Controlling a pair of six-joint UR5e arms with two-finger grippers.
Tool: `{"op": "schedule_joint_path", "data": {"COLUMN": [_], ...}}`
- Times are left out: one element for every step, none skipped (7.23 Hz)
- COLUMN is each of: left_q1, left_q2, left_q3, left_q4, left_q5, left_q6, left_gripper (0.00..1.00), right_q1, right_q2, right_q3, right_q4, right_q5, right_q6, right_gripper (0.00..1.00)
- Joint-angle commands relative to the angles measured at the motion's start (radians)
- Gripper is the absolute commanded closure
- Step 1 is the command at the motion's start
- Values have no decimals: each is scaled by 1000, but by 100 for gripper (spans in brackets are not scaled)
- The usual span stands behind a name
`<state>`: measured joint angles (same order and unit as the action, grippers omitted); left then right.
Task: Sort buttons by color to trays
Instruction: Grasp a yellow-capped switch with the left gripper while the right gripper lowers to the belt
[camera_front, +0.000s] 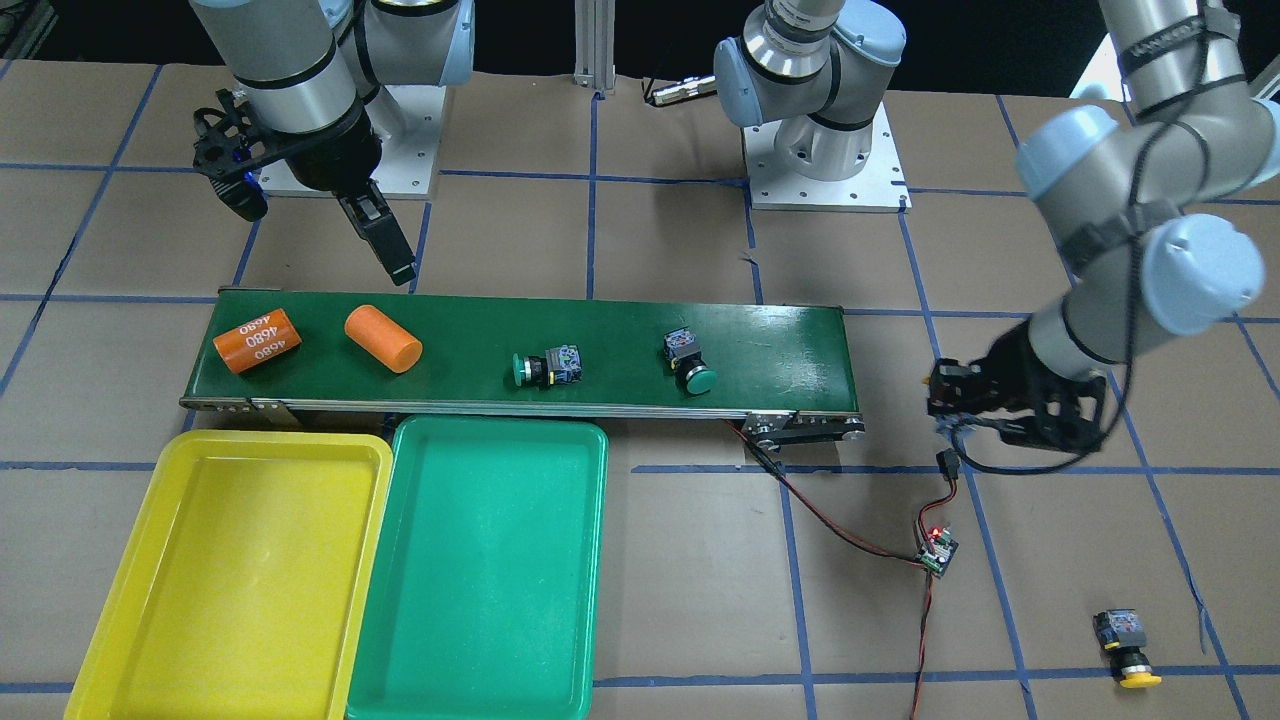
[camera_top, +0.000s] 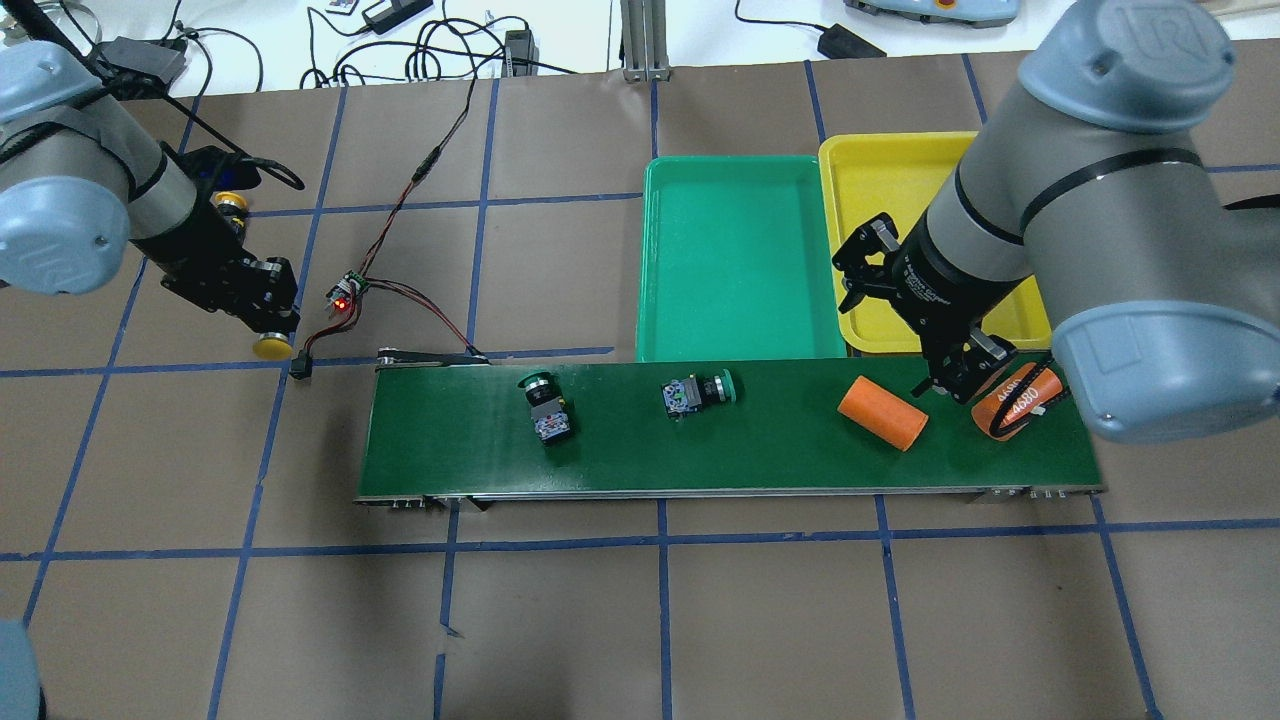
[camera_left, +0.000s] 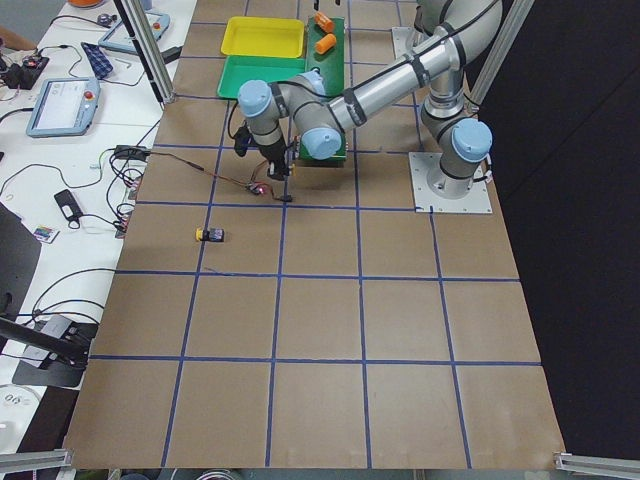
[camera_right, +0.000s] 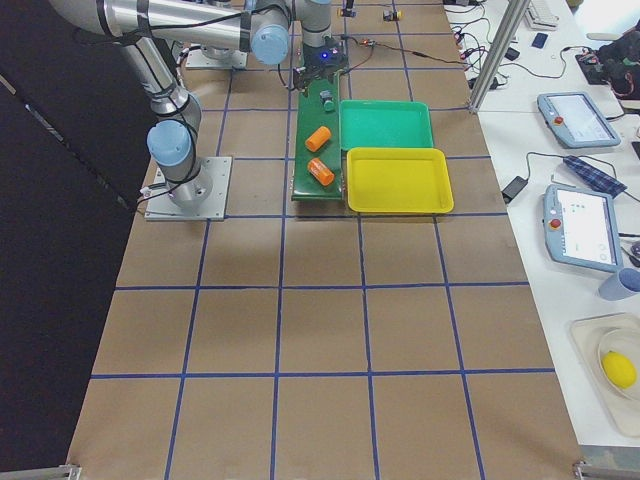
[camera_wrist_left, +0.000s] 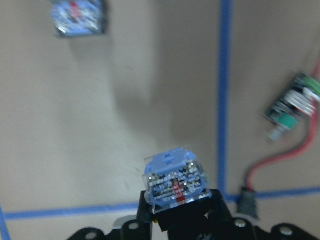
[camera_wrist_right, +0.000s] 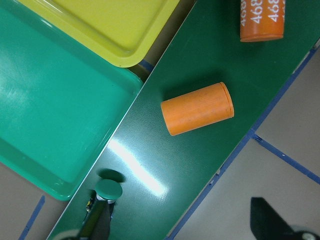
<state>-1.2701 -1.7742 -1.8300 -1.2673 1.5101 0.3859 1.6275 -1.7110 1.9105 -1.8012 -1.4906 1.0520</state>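
Left gripper (camera_wrist_left: 179, 212) — fingers pinch the switch body of the held yellow button (camera_wrist_left: 176, 177), cap sideways, over the table (camera_front: 680, 560) off the belt's end, near a small circuit board (camera_wrist_left: 292, 107). The loose yellow button (camera_front: 1128, 650) lies on the table, well apart. The middle green button (camera_front: 545, 368) and the end green button (camera_front: 690, 362) lie on the belt (camera_front: 780, 340). Right gripper (camera_top: 962, 368) — fingers spread, empty, above the belt near the plain orange cylinder. The yellow tray (camera_front: 240, 580) and green tray (camera_front: 480, 560) sit side by side along the belt.
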Motion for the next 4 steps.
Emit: {"op": "schedule_joint_path", "data": {"left_q1": [-212, -283, -320, -319], "left_q2": [149, 154, 115, 101], "left_q3": [-193, -196, -196, -201], "left_q4": [22, 40, 72, 124], "left_q5": [-16, -17, -16, -11], "left_q6": [-178, -253, -284, -276], "left_gripper": [100, 100, 100, 100], "right_q1": [41, 79, 124, 129], "right_q2": [19, 57, 85, 111], "right_q3": [4, 4, 4, 5], "right_q4": [-6, -6, -7, -7], "right_q5": [-10, -13, -29, -51], "right_q6": [78, 123, 191, 195], "right_gripper": [0, 0, 0, 0]}}
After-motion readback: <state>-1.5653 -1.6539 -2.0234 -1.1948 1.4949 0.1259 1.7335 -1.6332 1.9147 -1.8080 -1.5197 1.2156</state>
